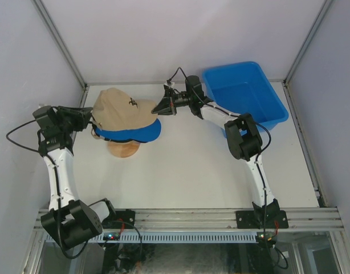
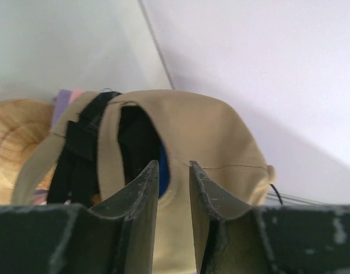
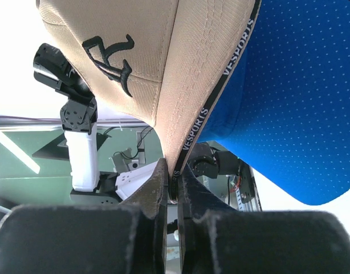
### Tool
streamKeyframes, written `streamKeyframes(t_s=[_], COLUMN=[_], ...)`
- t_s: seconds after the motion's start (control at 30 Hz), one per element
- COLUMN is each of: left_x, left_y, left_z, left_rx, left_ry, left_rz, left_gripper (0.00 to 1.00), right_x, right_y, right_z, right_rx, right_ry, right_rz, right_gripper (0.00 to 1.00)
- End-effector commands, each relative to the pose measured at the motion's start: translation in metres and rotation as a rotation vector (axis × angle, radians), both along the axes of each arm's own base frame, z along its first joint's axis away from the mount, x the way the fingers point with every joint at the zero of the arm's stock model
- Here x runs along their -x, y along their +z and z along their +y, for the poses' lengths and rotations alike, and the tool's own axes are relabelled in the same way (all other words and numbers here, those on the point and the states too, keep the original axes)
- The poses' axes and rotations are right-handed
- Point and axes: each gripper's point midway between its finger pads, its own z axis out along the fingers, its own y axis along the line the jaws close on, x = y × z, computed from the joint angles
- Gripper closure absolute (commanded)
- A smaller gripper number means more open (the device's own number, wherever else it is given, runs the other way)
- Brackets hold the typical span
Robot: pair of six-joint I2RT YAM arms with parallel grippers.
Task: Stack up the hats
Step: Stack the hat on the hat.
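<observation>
Between the right gripper jaws, the tan cap brim edge is clamped, beside the blue cap brim. The left gripper is held narrowly apart, just before the tan cap's rear edge.

The bench is lit brightly and evenly from above; only faint, soft shadows are cast. In the right wrist view the left background is blown out to white, while the tan cap is rendered sharply. The left end effector and right end effector are seen dark and slightly blurred.
</observation>
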Motion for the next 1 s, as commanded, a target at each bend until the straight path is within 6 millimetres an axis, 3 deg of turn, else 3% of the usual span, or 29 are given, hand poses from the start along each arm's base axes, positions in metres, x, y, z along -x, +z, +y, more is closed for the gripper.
streamKeyframes(t_s=[0.0,0.57,0.8,0.87,0.97], left_x=[-0.002,-0.008,-0.004,-0.006,-0.009], left_y=[0.029,0.016,-0.005,-0.003,0.005], left_z=[-0.009,-0.019,-0.018,-0.018,-0.019], left_rx=[0.045,0.102,0.074,0.079,0.076], left_ry=[-0.032,-0.1,-0.105,-0.112,-0.116], left_rz=[-0.139,-0.159,-0.08,-0.095,-0.128], left_gripper=[0.67,0.59,0.59,0.62,0.79], right_x=[-0.008,-0.012,-0.014,-0.015,-0.014], right_y=[-0.002,0.003,0.006,0.006,0.005], right_z=[0.0,0.003,0.002,0.003,0.003], right_rx=[0.006,-0.009,-0.017,-0.017,-0.017], right_ry=[-0.023,-0.021,-0.027,-0.027,-0.025], right_rz=[-0.03,-0.03,-0.034,-0.032,-0.03], right_gripper=[1.0,1.0,1.0,1.0,1.0])
